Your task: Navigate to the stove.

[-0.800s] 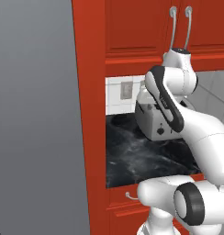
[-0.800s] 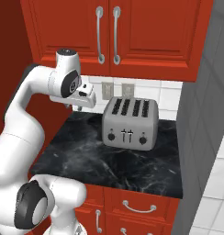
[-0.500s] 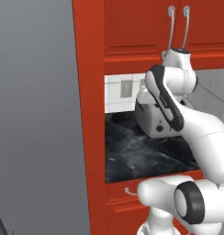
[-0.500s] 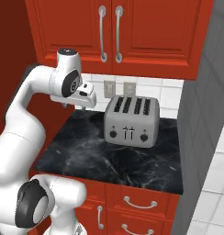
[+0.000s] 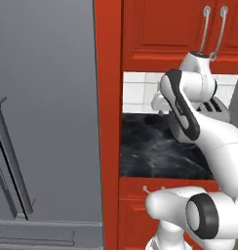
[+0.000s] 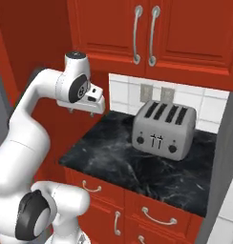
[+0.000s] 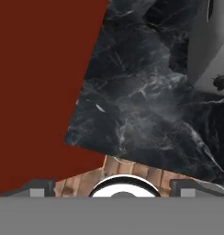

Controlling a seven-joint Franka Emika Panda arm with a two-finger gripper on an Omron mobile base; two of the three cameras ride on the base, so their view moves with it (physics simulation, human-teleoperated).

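Note:
The stove is out of view. My gripper [image 6: 81, 112] hangs above the left part of a veined black marble countertop [image 6: 113, 157], pointing down, with nothing between its fingers. In the hand view its two fingertips [image 7: 40, 186] sit far apart, so it is open, and the marble countertop [image 7: 141, 105] lies below it beside a red panel [image 7: 40, 82]. In the left base view the hand [image 5: 159, 103] is partly hidden behind my own arm.
A silver four-slot toaster [image 6: 162, 129] stands at the back of the counter under red upper cabinets [image 6: 152, 33]. Red drawers [image 6: 152, 214] run below. A tall grey appliance front [image 5: 43, 112] with long bar handles sits left of a red side panel [image 5: 109, 122].
The whole picture has slid to the right in both base views, so the base has moved. More of the grey appliance shows at the left. The arm keeps its pose.

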